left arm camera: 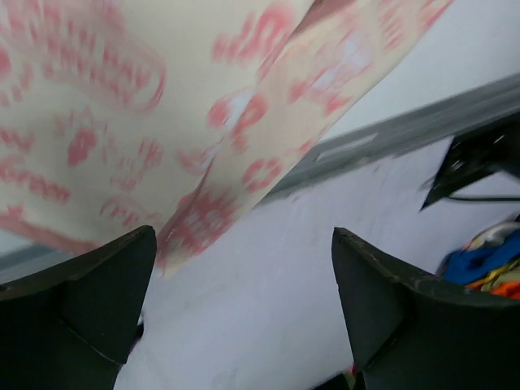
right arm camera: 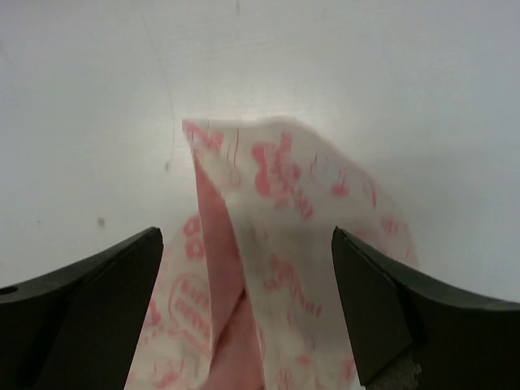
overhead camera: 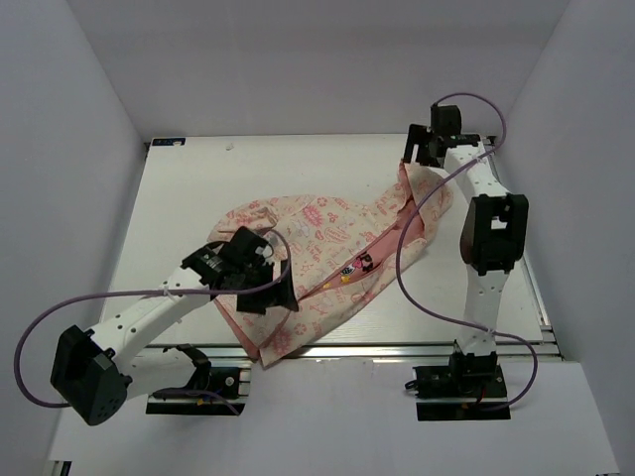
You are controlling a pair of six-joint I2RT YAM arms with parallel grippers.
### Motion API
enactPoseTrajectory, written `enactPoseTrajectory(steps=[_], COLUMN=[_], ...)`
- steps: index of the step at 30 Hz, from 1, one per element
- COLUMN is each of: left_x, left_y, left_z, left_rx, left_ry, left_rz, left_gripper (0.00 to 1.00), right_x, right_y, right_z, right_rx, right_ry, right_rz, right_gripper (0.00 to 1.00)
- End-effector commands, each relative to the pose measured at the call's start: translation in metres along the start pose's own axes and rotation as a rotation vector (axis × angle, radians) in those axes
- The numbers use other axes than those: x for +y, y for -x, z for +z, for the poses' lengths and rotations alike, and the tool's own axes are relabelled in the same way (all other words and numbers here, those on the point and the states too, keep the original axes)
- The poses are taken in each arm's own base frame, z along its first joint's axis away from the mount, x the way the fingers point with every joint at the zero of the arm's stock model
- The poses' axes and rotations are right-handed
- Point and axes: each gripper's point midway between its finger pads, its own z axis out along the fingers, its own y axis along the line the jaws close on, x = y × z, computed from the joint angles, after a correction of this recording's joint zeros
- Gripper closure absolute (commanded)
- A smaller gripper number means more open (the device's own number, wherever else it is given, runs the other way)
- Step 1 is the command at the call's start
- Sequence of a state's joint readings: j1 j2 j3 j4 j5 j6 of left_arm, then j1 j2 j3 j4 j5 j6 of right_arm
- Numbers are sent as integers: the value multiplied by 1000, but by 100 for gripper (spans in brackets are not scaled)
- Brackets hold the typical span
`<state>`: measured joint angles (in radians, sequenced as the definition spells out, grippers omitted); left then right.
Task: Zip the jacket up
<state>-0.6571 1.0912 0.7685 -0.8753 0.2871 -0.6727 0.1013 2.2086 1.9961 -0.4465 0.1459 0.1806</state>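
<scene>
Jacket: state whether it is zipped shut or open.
Open. On the jacket, the front edges lie apart, with pink lining showing between the cream panels.

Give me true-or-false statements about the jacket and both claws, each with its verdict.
1. The jacket lies on the white table. True.
2. The left claw is shut. False: its fingers stand wide apart.
3. The right claw is open at the jacket's far end, with fabric showing between its fingers. True.
4. The jacket is plain blue. False: it is cream with a pink print, and pink lining shows.
</scene>
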Motion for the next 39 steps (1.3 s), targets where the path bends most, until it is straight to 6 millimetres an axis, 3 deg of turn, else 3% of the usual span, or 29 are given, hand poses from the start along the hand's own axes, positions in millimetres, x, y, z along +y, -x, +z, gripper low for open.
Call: enactPoseTrajectory(steps=[1, 2, 3, 4, 5, 7, 8, 9, 11, 12, 14, 15, 18, 20, 24, 27, 28, 29, 30, 31, 32, 33, 34, 35, 36, 37, 38, 39], left_x=[-27, -29, -34, -42, -43, -53, -51, -46, -50, -41, -33, -18, 2, 27, 58, 73, 77, 79, 78, 78, 75, 74, 76, 77, 72, 68, 66, 52], left_y=[54, 65, 78, 97, 109, 147, 162, 175, 209, 220, 244, 249, 267, 272, 281, 283, 284, 283, 283, 277, 274, 270, 261, 255, 252, 245, 228, 228], left_z=[-24, -24, -26, -34, -27, -32, -30, -11, -7, 18, 30, 52, 69, 85, 101, 108, 109, 111, 112, 116, 116, 117, 119, 118, 112, 112, 116, 109], left_rx=[-186, -204, -247, -311, -320, -432, -451, -423, -445, -404, -386, -336, -305, -283, -271, -268, -269, -261, -262, -246, -237, -229, -205, -194, -203, -202, -170, -202], left_ry=[2, 20, 25, 27, 50, 87, 113, 162, 166, 192, 174, 192, 158, 193, 237, 253, 263, 270, 265, 252, 232, 218, 217, 222, 209, 202, 191, 153], left_rz=[66, 66, 68, 80, 81, 107, 96, 98, 92, 103, 74, 62, 11, -17, -53, -65, -70, -74, -74, -74, -74, -71, -82, -95, -104, -106, -109, -106], left_gripper=[2, 2, 2, 2, 2, 2, 2, 2, 2, 2, 2, 2, 2, 2, 2, 2, 2, 2, 2, 2, 2, 2, 2, 2, 2, 2, 2, 2], right_x=[18, 18, 16, 6, 3, 2, -3, -3, 1, 5, 20, 21, 29, 32, 39, 52, 61, 63, 67, 68, 81, 86, 83, 92, 90, 81, 80, 85], right_y=[34, 44, 38, 0, -2, -40, -80, -99, -148, -161, -182, -197, -225, -238, -240, -222, -195, -204, -198, -209, -180, -174, -184, -150, -140, -148, -138, -90], right_z=[-70, -99, -111, -107, -133, -145, -153, -156, -165, -168, -174, -175, -172, -160, -129, -96, -86, -68, -57, -37, -27, -17, 3, 12, 22, 45, 55, 58], right_rx=[-118, -162, -160, -81, -101, -41, 11, 38, 106, 124, 154, 190, 254, 293, 346, 345, 298, 332, 329, 369, 321, 321, 349, 284, 265, 277, 263, 188], right_ry=[103, 110, 103, 62, 59, 62, 54, 56, 76, 89, 137, 132, 139, 144, 127, 140, 153, 138, 140, 131, 158, 161, 126, 134, 107, 46, 31, 44], right_rz=[5, 29, 46, 64, 95, 175, 200, 223, 262, 268, 226, 215, 180, 164, 140, 116, 119, 114, 109, 101, 102, 102, 101, 104, 102, 79, 74, 84], right_gripper=[11, 11, 11, 11, 10, 11, 11, 11, 11, 11, 11, 11, 11, 11, 11, 11, 12, 13, 18, 27, 39, 82, 96, 100, 100, 100, 100, 100])
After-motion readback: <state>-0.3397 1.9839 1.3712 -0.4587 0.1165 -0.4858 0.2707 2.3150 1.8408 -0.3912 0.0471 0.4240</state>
